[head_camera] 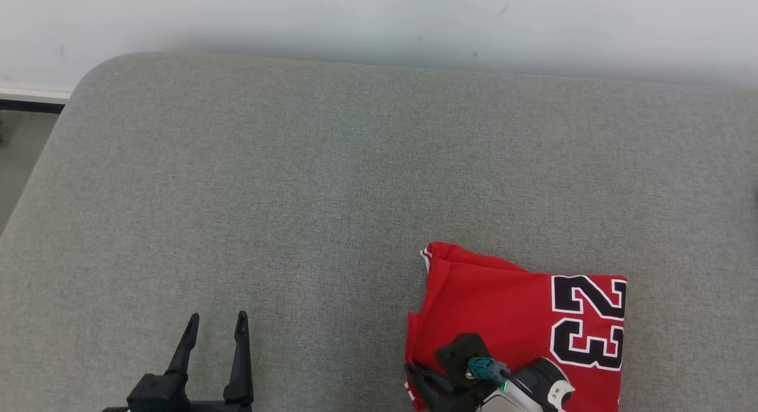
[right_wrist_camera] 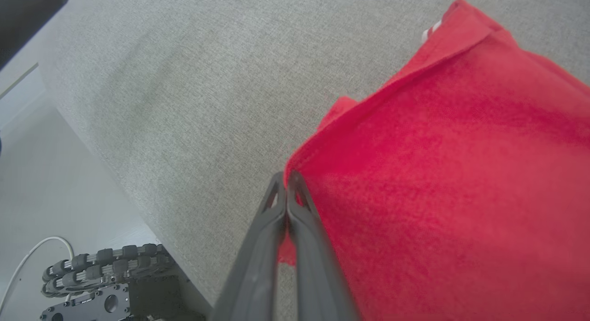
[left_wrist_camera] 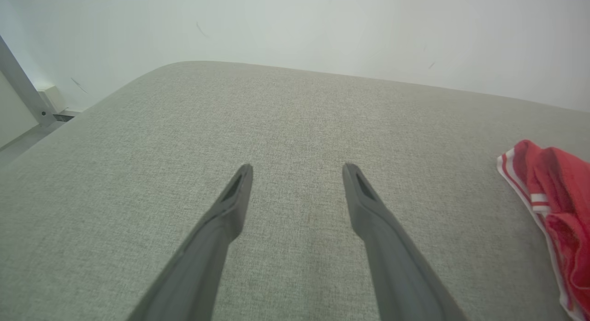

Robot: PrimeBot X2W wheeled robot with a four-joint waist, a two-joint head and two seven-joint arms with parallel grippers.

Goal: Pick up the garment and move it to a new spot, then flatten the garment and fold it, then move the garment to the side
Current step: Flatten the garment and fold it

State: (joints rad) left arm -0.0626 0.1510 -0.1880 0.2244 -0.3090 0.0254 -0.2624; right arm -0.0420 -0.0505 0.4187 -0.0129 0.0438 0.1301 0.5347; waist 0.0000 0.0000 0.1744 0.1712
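Currently the garment [head_camera: 509, 305], a red jersey bearing the number 23 in black with white outline, lies folded into a rough rectangle on the near right part of the grey padded surface [head_camera: 296, 193]. Its numbered end points right, and a white-striped trim shows at its far left corner. The right gripper [head_camera: 414, 373] is at the jersey's near left edge. In the right wrist view the right gripper [right_wrist_camera: 286, 178] has its jaws pressed together on that edge, pinching the cloth, with red fabric showing to the right of the fingers. The left gripper [head_camera: 217, 317] sits at the near left, well apart from the jersey, above bare grey surface. In the left wrist view the left gripper [left_wrist_camera: 297, 169] has its jaws spread wide with nothing between them, and the jersey's striped corner [left_wrist_camera: 562, 192] shows at the right margin. A pale wall [head_camera: 379, 21] runs along the far side of the surface. A black cable chain [right_wrist_camera: 106, 265] and a white cable [right_wrist_camera: 27, 252] show on the pale floor below the surface's near edge.
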